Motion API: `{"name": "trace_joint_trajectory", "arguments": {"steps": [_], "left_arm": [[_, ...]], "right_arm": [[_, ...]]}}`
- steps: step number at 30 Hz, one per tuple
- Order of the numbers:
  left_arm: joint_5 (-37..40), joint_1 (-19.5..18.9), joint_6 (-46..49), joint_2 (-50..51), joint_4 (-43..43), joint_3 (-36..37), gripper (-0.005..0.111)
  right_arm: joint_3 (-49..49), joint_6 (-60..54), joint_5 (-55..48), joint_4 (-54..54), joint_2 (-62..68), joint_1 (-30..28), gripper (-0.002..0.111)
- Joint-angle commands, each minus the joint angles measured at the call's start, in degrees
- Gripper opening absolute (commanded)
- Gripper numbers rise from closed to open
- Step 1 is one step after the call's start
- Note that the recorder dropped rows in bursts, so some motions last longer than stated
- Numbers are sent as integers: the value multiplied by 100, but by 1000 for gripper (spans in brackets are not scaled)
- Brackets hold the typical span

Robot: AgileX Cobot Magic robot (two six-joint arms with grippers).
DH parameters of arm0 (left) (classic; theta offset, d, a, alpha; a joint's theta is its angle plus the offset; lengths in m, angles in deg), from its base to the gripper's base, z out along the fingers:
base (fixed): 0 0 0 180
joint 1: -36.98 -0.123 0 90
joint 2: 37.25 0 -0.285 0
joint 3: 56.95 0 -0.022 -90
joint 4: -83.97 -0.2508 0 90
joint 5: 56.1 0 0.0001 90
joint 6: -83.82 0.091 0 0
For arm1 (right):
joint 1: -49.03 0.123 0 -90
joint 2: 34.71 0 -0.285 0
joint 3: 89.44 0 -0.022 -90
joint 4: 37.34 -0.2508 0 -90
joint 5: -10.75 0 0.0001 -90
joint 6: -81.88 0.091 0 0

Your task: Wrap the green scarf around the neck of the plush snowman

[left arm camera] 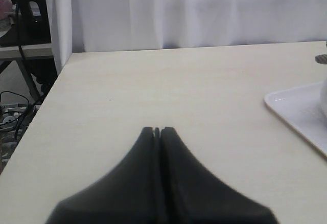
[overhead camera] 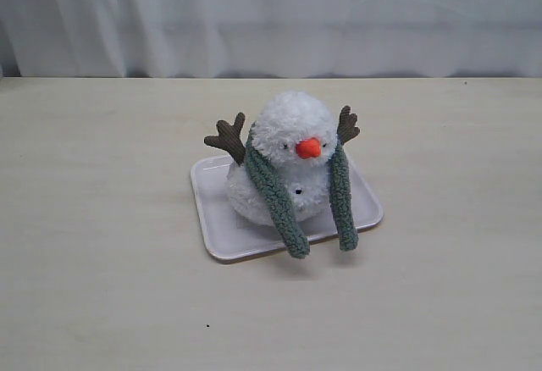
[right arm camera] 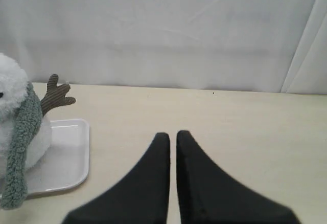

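Sage-green scarf (overhead camera: 273, 189) hangs around the plush snowman (overhead camera: 292, 125) on the white tray (overhead camera: 212, 218), while left gripper (left arm camera: 157, 130) and right gripper (right arm camera: 172, 134) sit closed, empty.

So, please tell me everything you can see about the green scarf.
The green scarf is a long, narrow strip of fuzzy, ribbed fabric in muted sage green, with rounded ends. It lies around the neck of the plush snowman; the back is hidden. Its two ends hang down the front, apart and uncrossed, one on each side of the orange nose. Both reach over the front rim of the white tray towards the table. Nothing else touches it.
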Motion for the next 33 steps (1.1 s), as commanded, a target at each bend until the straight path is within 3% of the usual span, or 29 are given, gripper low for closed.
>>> {"name": "trace_joint_trajectory", "arguments": {"steps": [1,6,33], "left_arm": [[-75,-1,-9,-18,13,14,0],[-75,-1,-9,-18,13,14,0],[-75,-1,-9,-18,13,14,0]], "right_arm": [[12,-7,-476,-9,-28,-34,4],[12,-7,-923,-9,-28,-34,4],[12,-7,-922,-9,-28,-34,4]]}}
